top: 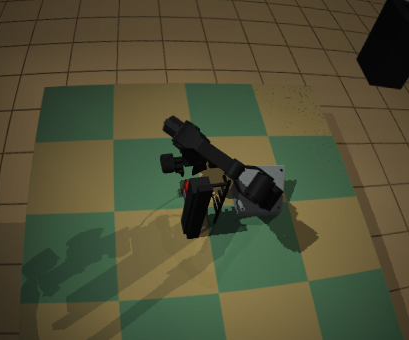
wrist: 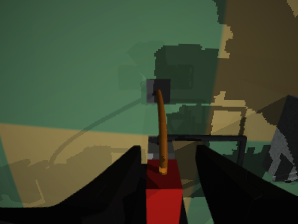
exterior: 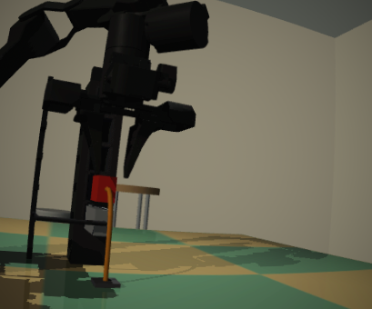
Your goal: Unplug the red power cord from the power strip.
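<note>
The red plug [top: 187, 186] [exterior: 102, 188] [wrist: 164, 205] sits against the socket face of the black upright power strip [top: 196, 210] [exterior: 82, 245]. Its orange cord [exterior: 109, 236] [wrist: 162, 125] runs down to a small dark block [exterior: 105, 283] [wrist: 158, 91] on the mat. My gripper [top: 188, 173] [exterior: 113, 174] [wrist: 168, 152] is partly open and points down, with nothing held. Its fingertips are near the height of the plug's top. In the wrist view the plug shows between the two fingers, with a gap on each side. Whether a finger touches the plug or strip is hidden.
A grey plug [exterior: 95, 218] [wrist: 161, 147] sits just below the red one. A thin black frame [exterior: 36, 168] stands beside the strip. The arm's grey base plate [top: 273, 175] is to the right in the top view. A round table [exterior: 139, 188] stands behind.
</note>
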`<state>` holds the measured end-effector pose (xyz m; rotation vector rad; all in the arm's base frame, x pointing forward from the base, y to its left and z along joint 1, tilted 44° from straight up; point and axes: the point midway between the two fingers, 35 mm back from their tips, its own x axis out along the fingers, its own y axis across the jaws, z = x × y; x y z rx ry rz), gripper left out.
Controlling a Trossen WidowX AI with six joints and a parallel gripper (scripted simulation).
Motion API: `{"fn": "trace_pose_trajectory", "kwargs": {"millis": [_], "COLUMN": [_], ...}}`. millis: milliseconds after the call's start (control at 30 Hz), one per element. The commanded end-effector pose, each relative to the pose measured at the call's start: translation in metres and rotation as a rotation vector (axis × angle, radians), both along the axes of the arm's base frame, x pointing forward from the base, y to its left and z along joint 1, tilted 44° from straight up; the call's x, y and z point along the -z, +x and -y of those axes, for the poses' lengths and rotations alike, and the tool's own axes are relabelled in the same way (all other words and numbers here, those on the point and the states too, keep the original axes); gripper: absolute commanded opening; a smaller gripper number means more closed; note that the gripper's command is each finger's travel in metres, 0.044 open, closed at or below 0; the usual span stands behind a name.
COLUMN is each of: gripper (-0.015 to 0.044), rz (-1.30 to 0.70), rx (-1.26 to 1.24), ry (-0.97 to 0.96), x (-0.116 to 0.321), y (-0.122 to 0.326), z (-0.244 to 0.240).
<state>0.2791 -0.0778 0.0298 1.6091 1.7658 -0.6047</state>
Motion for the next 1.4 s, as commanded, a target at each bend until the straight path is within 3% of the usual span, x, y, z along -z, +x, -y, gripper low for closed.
{"fn": "trace_pose_trajectory", "kwargs": {"millis": [0, 800, 1333, 1367], "gripper": [0.016, 0.016, 0.016, 0.0134], "rz": [-0.004, -0.005, -0.005, -0.005], "rx": [0.011, 0.011, 0.011, 0.005], "ry": [0.007, 0.009, 0.01, 0.006], "x": [-0.002, -0.028, -0.019, -0.021], "y": [0.0, -0.005, -0.005, -0.005], "z": [-0.001, -0.029, -0.037, -0.035]}}
